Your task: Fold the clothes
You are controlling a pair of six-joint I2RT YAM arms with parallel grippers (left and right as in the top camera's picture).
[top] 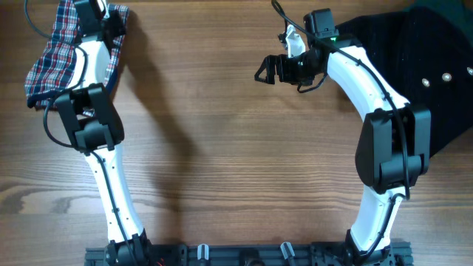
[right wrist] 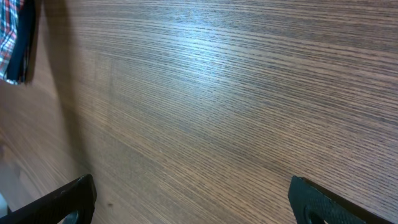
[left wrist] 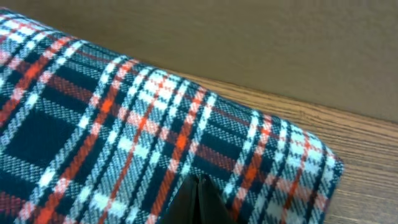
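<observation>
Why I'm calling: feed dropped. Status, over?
Left gripper shut over plaid garment, far left. Right gripper open, empty, over table. Black garment far right.

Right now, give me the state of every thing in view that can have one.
plaid garment: folded into a flat, roughly rectangular shape at the far left, not spread out.
left gripper: shut, tips at the plaid cloth; whether it pinches any cannot be told.
right gripper: open, empty, above the wooden table.
black studded garment: lying at the far right, not held.
</observation>
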